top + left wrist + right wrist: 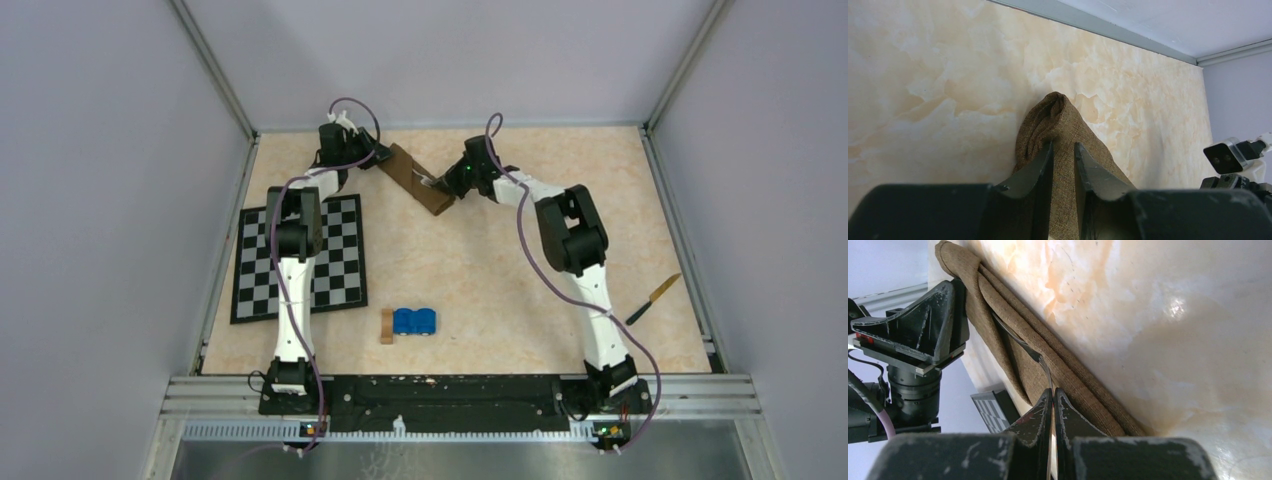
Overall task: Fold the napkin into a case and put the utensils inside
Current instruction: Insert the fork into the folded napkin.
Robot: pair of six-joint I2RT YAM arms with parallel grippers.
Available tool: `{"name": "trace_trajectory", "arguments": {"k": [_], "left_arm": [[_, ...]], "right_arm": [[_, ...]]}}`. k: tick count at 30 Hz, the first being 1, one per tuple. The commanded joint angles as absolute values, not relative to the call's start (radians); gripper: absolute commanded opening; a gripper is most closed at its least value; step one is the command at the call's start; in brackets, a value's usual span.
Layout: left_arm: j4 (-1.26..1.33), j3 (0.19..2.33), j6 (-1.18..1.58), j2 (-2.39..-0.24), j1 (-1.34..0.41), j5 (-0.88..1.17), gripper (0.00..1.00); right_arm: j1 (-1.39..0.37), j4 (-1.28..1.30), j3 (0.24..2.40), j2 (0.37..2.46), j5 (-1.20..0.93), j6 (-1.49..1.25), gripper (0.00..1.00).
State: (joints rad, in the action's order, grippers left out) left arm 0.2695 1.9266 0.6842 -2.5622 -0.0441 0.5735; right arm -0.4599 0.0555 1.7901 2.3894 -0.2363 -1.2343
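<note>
Left claw (1064, 146) pinching case (1055, 112) end, right claw (1053, 391) gripping fork (1040, 360) tucked in its fold

Dark brown, fine crosshatch weave on the case (418, 180); cream with orange marbling on the table (500, 270); black-and-white checks on the mat (345, 260); silvery grey on the fork (1040, 359); bright blue on the small block (413, 321).

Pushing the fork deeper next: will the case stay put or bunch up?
Probably floppy: the case is soft woven cloth, its end puckered where the left gripper pinches it. Layers may bunch ahead of the fork. It looks light, so likely to slide without that pinch.
</note>
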Motion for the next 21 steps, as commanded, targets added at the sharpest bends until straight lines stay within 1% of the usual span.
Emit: {"name": "trace_trajectory", "arguments": {"k": [1, 11, 21], "left_arm": [[0.245, 1.909, 0.656, -2.571, -0.044, 0.549, 0.28], [0.246, 1.909, 0.654, -2.577, -0.044, 0.547, 0.27], [0.237, 1.913, 0.64, -2.578, -0.043, 0.541, 0.27]], "right_arm": [[-0.464, 0.053, 1.889, 2.414, -0.216, -1.21, 0.0], [-0.466, 0.099, 1.949, 2.433, -0.206, -1.159, 0.0], [-0.466, 0.186, 2.065, 2.466, -0.198, -1.048, 0.02]]}}
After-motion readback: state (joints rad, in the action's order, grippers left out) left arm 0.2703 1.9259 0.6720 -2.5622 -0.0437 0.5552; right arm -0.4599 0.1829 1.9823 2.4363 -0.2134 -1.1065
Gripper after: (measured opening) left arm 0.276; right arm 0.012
